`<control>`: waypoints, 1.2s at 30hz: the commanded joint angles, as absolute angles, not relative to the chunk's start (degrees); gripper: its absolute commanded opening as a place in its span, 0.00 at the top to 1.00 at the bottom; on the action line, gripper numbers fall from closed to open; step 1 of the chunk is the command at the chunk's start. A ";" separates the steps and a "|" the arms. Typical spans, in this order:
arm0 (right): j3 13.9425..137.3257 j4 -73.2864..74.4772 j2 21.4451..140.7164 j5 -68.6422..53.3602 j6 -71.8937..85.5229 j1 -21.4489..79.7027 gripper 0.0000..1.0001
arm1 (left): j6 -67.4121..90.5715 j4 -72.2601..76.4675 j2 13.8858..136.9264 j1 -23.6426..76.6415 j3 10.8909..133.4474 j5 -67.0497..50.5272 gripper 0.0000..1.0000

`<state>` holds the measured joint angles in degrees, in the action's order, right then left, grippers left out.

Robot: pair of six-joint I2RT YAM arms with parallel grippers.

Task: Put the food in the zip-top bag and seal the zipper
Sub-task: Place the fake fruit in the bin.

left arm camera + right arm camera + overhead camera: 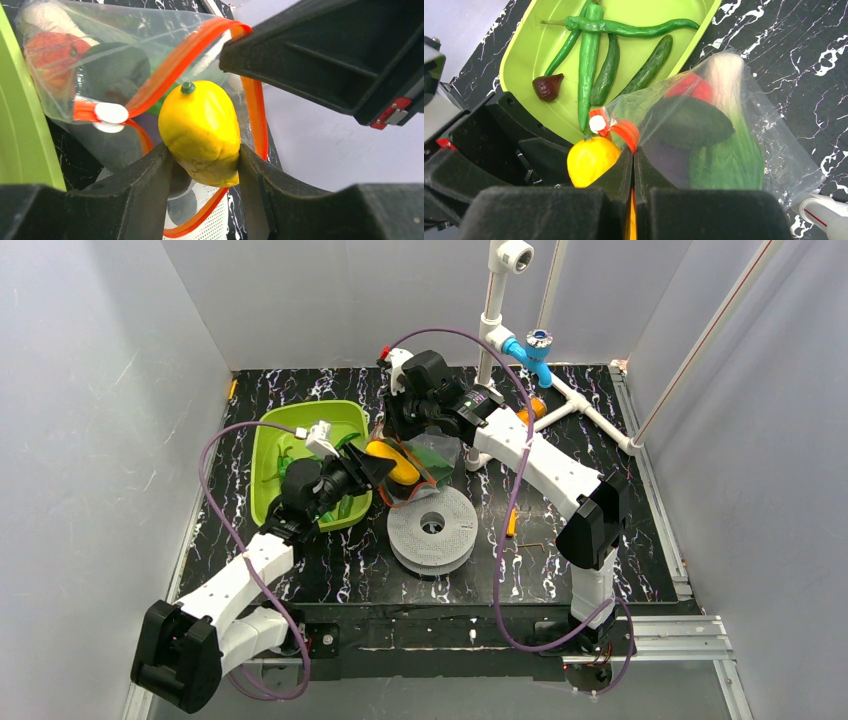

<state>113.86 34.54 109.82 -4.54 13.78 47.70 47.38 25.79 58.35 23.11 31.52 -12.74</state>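
Observation:
My left gripper point(204, 152) is shut on a yellow piece point(200, 130) with a green stem tip, held right at the open mouth of the zip-top bag point(100, 60). The orange-red zipper point(175, 65) loops around that mouth, with a white slider point(111, 113) at one end. My right gripper point(633, 150) is shut on the zipper point(626, 132), holding the mouth up. Inside the bag point(724, 150) lie an orange-red fruit point(689, 85), a dark eggplant point(689, 122) and a white-and-green stalk point(726, 75). Several long green peppers point(589, 65) lie in the green tray point(534, 55).
A small dark brown piece point(548, 86) also lies in the tray. The white perforated disc point(432, 528) sits just under the bag. A white pipe frame point(560, 390) with a blue fitting point(530, 350) stands at the back right. A small orange stick point(511, 523) lies right of the disc.

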 commanded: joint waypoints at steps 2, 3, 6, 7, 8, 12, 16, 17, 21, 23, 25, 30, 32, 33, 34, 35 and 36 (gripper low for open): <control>117.50 30.77 107.80 -6.18 14.59 48.04 0.99 | 43.44 30.79 57.67 26.86 29.60 -5.64 0.79; 117.95 30.83 107.95 -6.36 14.60 48.00 0.99 | 43.38 31.15 57.84 27.26 29.33 -5.11 0.78; 119.31 31.20 108.52 -6.53 14.72 48.00 0.99 | 43.37 32.16 59.43 28.09 29.07 -4.39 0.76; 119.71 31.36 108.63 -6.40 14.70 47.99 0.99 | 43.55 33.49 59.95 28.12 28.72 -4.02 0.76; 119.89 31.39 108.66 -6.32 14.59 47.99 0.99 | 43.52 34.55 60.51 28.14 28.46 -3.71 0.75; 119.99 31.69 108.23 -6.32 14.28 47.99 0.99 | 43.02 35.54 62.56 28.22 29.05 -4.00 0.72; 118.64 31.43 107.38 -5.62 13.81 48.01 0.99 | 43.93 33.91 63.43 28.21 29.87 -5.97 0.56; 118.36 31.12 107.24 -5.43 13.74 47.99 0.99 | 44.00 32.97 63.31 28.21 30.00 -6.64 0.51; 118.75 31.26 107.64 -5.44 13.42 47.86 0.99 | 42.05 20.25 61.60 28.23 33.18 -9.33 0.31; 118.82 31.37 107.75 -5.36 13.15 47.75 0.99 | 38.39 11.58 60.42 28.22 36.35 -10.34 0.26; 118.70 31.38 107.75 -5.16 12.86 47.60 0.99 | 35.62 2.02 59.12 28.14 40.02 -10.20 0.21; 117.94 31.50 107.46 -4.48 12.32 47.30 0.99 | 29.59 -20.98 57.05 28.04 50.55 -10.99 0.15; 117.68 31.39 107.32 -4.32 12.14 47.20 0.99 | 28.47 -27.31 56.12 27.96 53.53 -9.59 0.16; 117.53 31.33 107.23 -4.30 12.13 47.13 0.99 | 28.14 -29.62 55.13 27.95 54.74 -8.48 0.18; 117.42 31.25 107.16 -4.31 12.05 47.11 0.99 | 27.91 -31.35 54.29 27.86 55.31 -7.42 0.20; 117.33 31.21 107.07 -4.31 12.12 47.11 0.99 | 27.87 -32.64 53.24 27.77 55.55 -5.90 0.23; 117.19 31.13 107.01 -4.37 12.13 47.11 0.99 | 27.91 -33.37 52.21 27.73 55.44 -4.56 0.27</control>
<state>116.66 34.63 109.89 -4.47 12.93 47.38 31.36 -19.03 56.26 27.97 53.31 -8.98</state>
